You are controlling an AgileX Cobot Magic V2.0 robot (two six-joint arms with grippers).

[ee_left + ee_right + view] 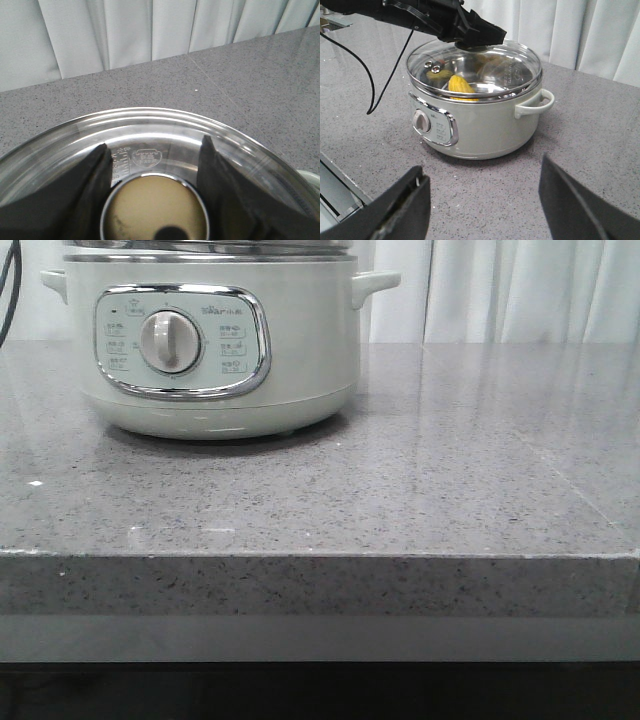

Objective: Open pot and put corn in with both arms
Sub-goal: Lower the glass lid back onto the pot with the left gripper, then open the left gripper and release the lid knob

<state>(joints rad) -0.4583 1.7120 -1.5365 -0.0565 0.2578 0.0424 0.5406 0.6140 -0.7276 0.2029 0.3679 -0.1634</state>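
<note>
My left fingers (475,37) straddle the lid knob (155,210) to seat it; corn (461,86) lies inside the pot (475,125), right fingers (485,200) spread, empty

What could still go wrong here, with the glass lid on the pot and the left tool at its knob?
The left tool straddles the lid knob; if it lifts off-centre, the glass lid may tilt or slide on the pot. The corn shows through the glass, already inside. The right tool hangs open and apart.
</note>
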